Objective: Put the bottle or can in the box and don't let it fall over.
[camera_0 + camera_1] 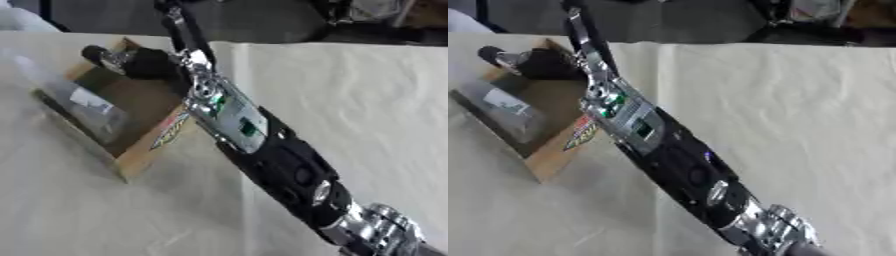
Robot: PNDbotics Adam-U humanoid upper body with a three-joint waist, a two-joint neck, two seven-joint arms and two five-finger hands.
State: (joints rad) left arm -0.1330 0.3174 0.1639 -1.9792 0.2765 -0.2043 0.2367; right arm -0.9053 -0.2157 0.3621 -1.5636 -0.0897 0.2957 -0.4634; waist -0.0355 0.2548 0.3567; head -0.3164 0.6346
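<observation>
Your right hand [144, 62] reaches over one cardboard box [140, 155] on the cloth-covered worktop [350, 100]; the hand is open and holds nothing.

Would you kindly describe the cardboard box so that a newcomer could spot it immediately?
Start from the pale cloth-covered table and look to its far left. There lies the open brown cardboard box, with the robot's right hand reaching over it. It has a red and yellow printed flap facing the arm.
</observation>
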